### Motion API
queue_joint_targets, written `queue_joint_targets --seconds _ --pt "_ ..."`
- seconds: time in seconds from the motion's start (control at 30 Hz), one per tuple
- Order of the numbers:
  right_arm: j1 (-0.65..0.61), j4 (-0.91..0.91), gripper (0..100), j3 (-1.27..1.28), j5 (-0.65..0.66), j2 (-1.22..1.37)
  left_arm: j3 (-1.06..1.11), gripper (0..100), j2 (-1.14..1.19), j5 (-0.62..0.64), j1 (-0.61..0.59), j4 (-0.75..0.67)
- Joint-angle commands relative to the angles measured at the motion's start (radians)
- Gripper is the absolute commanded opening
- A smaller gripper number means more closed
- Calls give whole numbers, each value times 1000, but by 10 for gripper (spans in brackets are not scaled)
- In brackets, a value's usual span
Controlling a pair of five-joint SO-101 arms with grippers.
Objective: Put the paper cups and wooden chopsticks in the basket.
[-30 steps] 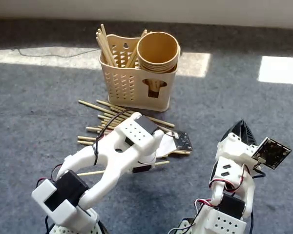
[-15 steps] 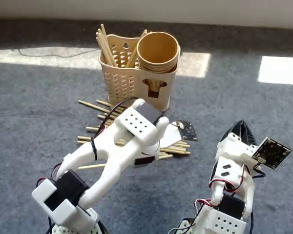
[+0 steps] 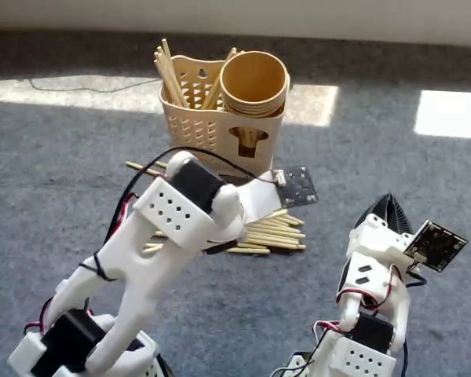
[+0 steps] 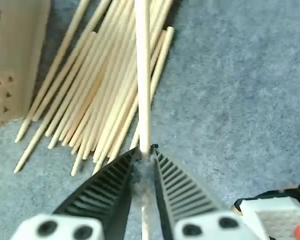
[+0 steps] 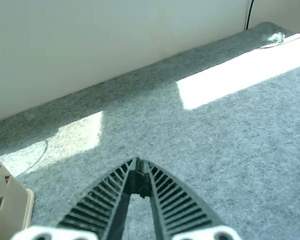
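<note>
I hold one chopstick pinched in the left gripper jaws over the pile, frame centre; right gripper jaws meet, empty.

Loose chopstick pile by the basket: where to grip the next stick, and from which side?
Take the outermost stick on the side of the pile away from the basket, near mid-length. Come from above with jaws across it: the sticks lie flat, parallel and tightly bunched, so only that edge likely leaves a finger room.
</note>
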Motion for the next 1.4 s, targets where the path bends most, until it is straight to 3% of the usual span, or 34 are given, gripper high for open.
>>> queue_joint_targets --seconds 0.0,0.27,0.47,0.67,0.87,1.07,1.37 --pt "-8 -27 6 85 14 -7 -133 6 -67 44 -54 3" --pt "-8 -27 6 85 14 -7 -484 6 -87 187 -64 0" --pt "-8 -27 6 85 14 -7 -622 6 -93 273 -65 -187" --pt "-8 -27 6 85 15 -7 -624 6 -87 272 -76 -404" --pt "-8 -27 6 85 17 -7 -622 6 -87 285 -189 -591" --pt "-10 -27 6 85 18 -7 -598 6 -84 488 -312 -761" --pt "-10 -27 6 85 18 -7 -286 6 -85 623 -417 -1097"
